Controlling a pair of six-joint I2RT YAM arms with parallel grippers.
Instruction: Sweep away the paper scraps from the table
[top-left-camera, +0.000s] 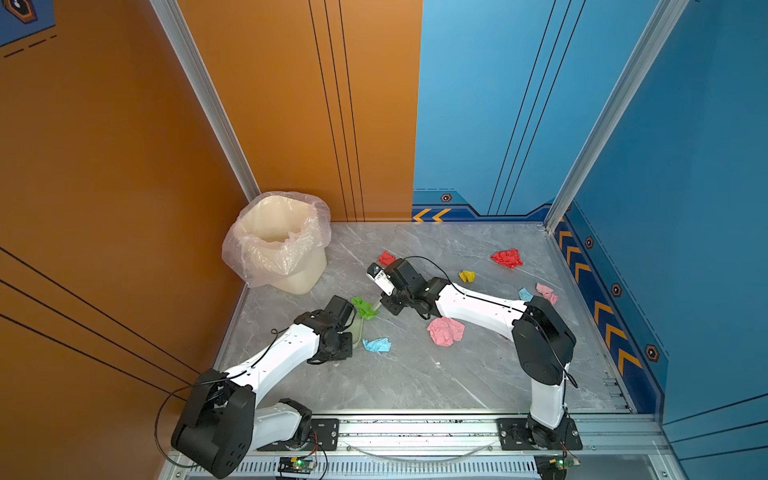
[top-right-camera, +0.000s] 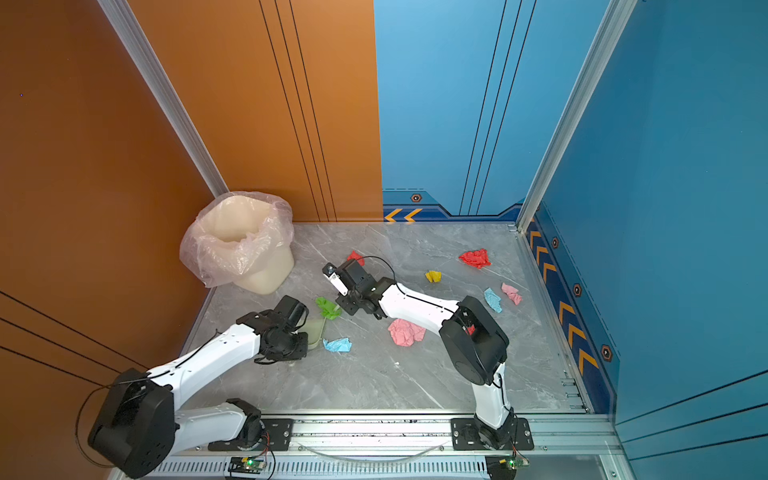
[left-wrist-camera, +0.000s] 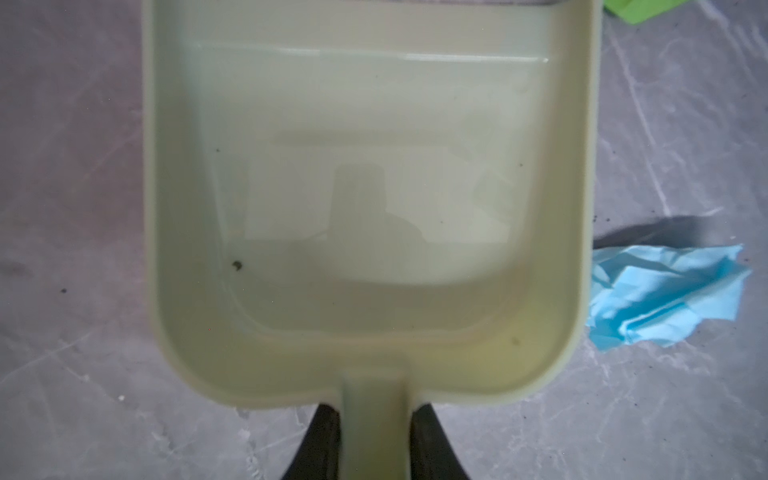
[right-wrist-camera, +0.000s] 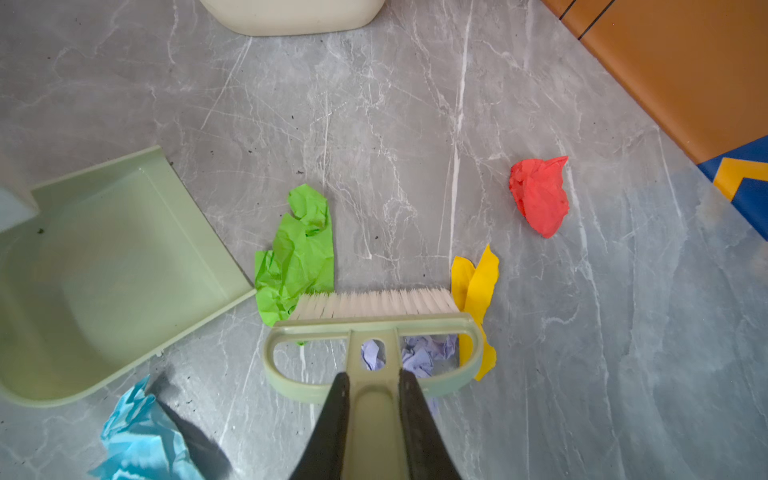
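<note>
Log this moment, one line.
left gripper: holds dustpan | right gripper: holds brush | dustpan: empty | green scrap: by brush

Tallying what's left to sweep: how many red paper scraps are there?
3. One red scrap lies by the far end of the right arm; another red scrap near the blue wall; a third by the right arm's elbow. More may hide under the arms.
</note>
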